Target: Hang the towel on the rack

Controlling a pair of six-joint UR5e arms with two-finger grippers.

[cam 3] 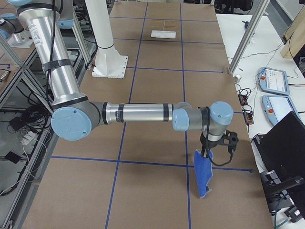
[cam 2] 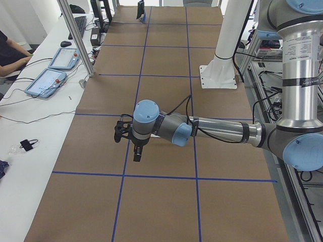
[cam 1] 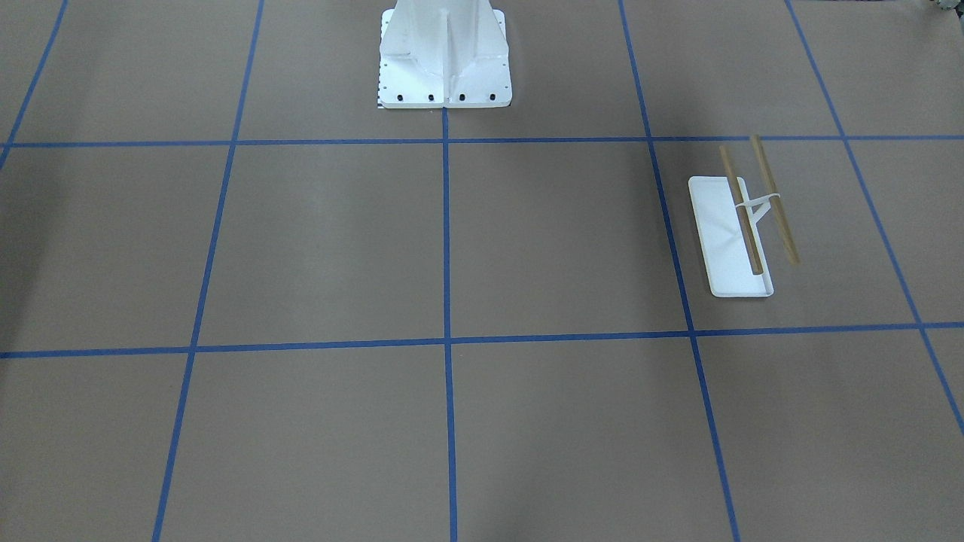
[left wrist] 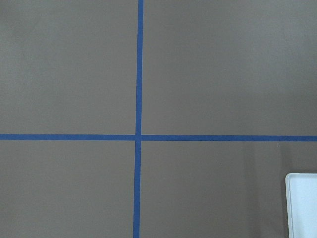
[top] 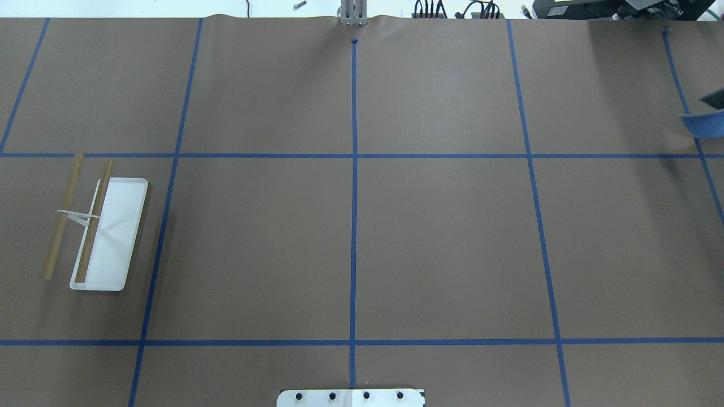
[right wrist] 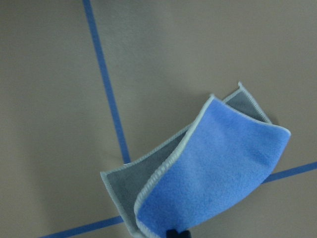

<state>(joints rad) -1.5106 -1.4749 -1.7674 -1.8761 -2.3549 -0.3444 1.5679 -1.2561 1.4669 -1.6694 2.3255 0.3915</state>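
The towel (right wrist: 213,173) is blue with a grey reverse and hangs folded from my right gripper (cam 3: 206,151), well above the table. It also shows in the exterior right view (cam 3: 204,174) and at the right edge of the overhead view (top: 704,123). The gripper is shut on its top edge. The rack (top: 93,229) stands at the table's far left, with a white base and two bare tan rods; it also shows in the front view (cam 1: 742,226). My left gripper (cam 2: 136,153) hovers over the table; it is open. A corner of the rack's base (left wrist: 303,204) shows in the left wrist view.
The large white bolted pedestal (cam 1: 444,56) stands at the robot's side of the table. Blue tape lines (top: 354,169) divide the brown tabletop into squares. Operators' tablets (cam 3: 274,81) and cables lie on the white bench beyond the table's edge.
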